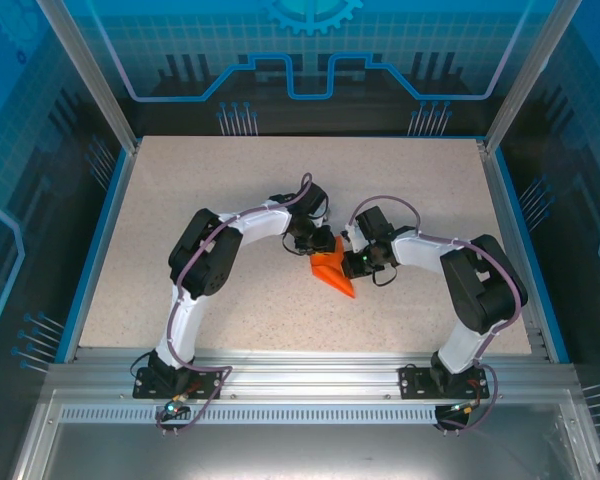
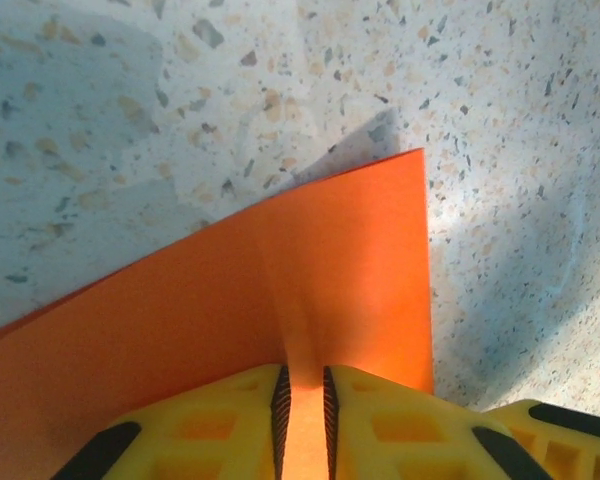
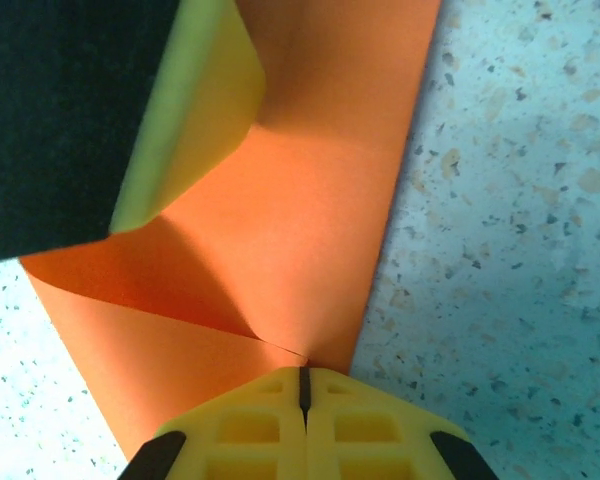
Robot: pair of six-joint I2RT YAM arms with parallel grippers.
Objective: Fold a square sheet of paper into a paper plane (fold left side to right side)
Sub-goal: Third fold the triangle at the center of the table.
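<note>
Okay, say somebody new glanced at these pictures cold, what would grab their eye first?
The bright orange paper, folded to a point, stands out at the middle of the pale speckled table. The left gripper and the right gripper meet at it from either side, only the right one shut on the sheet.

Even overhead light is brightening the speckled table. Soft bluish shadows are falling beside the orange paper in wrist views; nearest edges are blurring slightly.
</note>
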